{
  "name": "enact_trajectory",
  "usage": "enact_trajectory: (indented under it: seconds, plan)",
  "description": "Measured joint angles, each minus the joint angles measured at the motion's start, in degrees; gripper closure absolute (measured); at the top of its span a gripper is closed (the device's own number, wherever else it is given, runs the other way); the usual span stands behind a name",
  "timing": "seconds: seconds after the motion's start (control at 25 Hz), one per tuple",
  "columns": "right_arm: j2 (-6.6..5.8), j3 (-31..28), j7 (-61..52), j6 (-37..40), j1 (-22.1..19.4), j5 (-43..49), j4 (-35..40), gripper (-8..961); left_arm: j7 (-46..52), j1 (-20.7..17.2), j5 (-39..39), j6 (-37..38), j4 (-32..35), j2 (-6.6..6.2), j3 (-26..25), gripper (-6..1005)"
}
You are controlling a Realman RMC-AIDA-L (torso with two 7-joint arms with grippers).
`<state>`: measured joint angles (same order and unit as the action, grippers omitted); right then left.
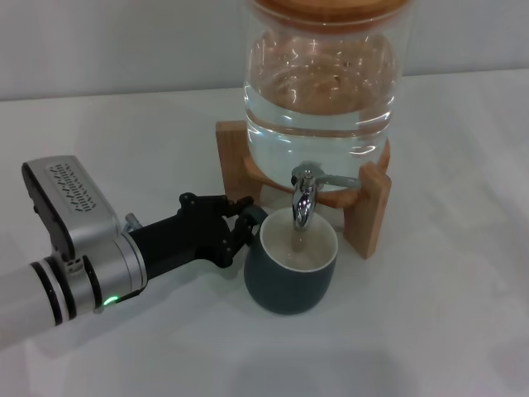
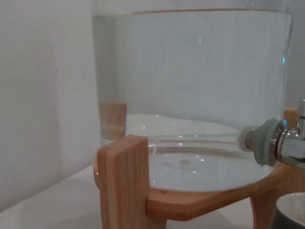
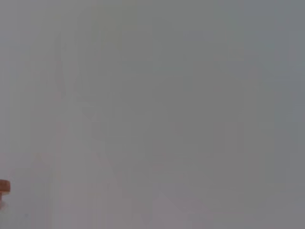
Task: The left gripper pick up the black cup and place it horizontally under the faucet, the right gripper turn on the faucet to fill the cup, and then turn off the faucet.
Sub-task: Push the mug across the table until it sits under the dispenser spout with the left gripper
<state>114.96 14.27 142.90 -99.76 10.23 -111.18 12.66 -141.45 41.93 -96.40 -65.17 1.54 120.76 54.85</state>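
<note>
The black cup [image 1: 289, 277] stands upright on the white table, right under the spout of the chrome faucet [image 1: 303, 198]. The faucet's thin lever [image 1: 335, 178] points to the right. A thin pale streak, like a stream of water, runs from the spout into the cup's cream inside. My left gripper [image 1: 241, 227] reaches in from the left and is shut on the cup's left side, where the handle is hidden. The left wrist view shows the faucet [image 2: 286, 148] and a bit of the cup's rim [image 2: 291, 212]. My right gripper is out of view.
The faucet belongs to a large glass jar [image 1: 318, 83] of water with a wooden lid, on a wooden stand [image 1: 368, 211]. The stand's legs flank the cup. The jar [image 2: 190, 95] and stand [image 2: 124, 186] fill the left wrist view. The right wrist view shows pale wall and a bit of brown wood at the lower left edge.
</note>
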Motion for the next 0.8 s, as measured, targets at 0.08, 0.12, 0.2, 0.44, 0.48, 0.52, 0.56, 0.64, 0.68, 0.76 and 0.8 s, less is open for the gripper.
enact_trajectory:
  seconds: [0.08,0.12,0.2,0.44,0.48,0.52,0.56,0.64,0.68,0.76,0.8]
  plan:
    - [0.0,0.0,0.0,0.0,0.0,0.0,0.0,186,0.0,0.1,0.1,0.6,-0.1,0.0,0.3,843]
    - [0.0,0.0,0.0,0.0,0.1,0.0,0.0,186,0.0,0.3,0.1,1.0,-0.1,0.0,0.5,843]
    - [0.0,0.0,0.0,0.0,0.1,0.0,0.0,186,0.1,0.7,0.1,1.6,-0.3,0.0,0.9,843]
    - [0.0,0.0,-0.1,0.2,0.2,0.0,-0.2,186,0.6,1.3,0.1,2.0,-0.6,0.0,1.2,843]
    - [0.0,0.0,-0.1,0.2,0.2,0.0,-0.2,186,0.7,1.6,0.1,2.0,-0.8,0.0,1.3,829]
    - [0.0,0.0,-0.1,0.3,0.2,0.0,-0.2,186,0.7,1.7,0.1,2.0,-0.9,0.0,1.3,815]
    - [0.0,0.0,-0.1,0.3,0.3,0.0,-0.2,186,0.7,1.7,0.1,2.0,-0.9,0.0,1.3,801]
    - [0.0,0.0,-0.1,0.3,0.3,0.0,-0.3,186,0.8,1.7,0.1,2.0,-0.9,0.0,1.3,773]
    - [0.0,0.0,-0.1,0.4,0.3,0.0,-0.3,186,1.0,1.7,0.1,2.0,-0.9,-0.01,1.3,748]
    - [0.0,0.0,-0.1,0.5,0.4,0.0,-0.3,186,1.5,1.7,0.1,2.0,-0.9,-0.06,1.3,698]
    - [0.0,0.0,-0.1,0.5,0.4,0.0,-0.3,186,1.8,1.7,0.1,2.0,-0.9,-0.11,1.3,673]
